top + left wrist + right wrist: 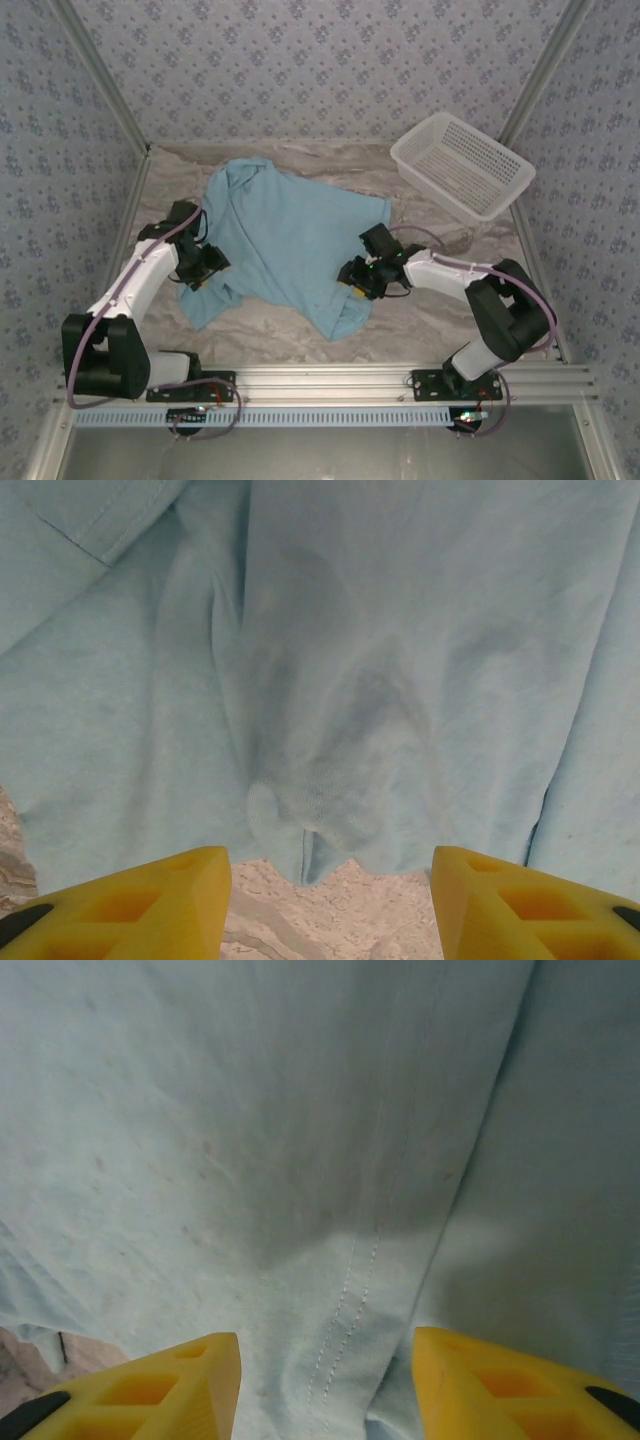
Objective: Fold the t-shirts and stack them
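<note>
A light blue t-shirt (290, 235) lies crumpled and partly spread on the marble-patterned table (420, 310), plain side up. My left gripper (205, 265) sits at the shirt's left edge. In the left wrist view it (330, 910) is open, its yellow fingers (140, 900) wide apart over bare table, with a bunched cloth edge (310, 820) just ahead. My right gripper (355, 278) is over the shirt's lower right part. In the right wrist view it (325, 1390) is open, and a stitched hem (350, 1300) lies flat between the fingers (500, 1385).
A white plastic mesh basket (462, 163) stands tilted at the back right corner. Patterned walls close in the table on three sides. An aluminium rail (330, 380) with both arm bases runs along the near edge.
</note>
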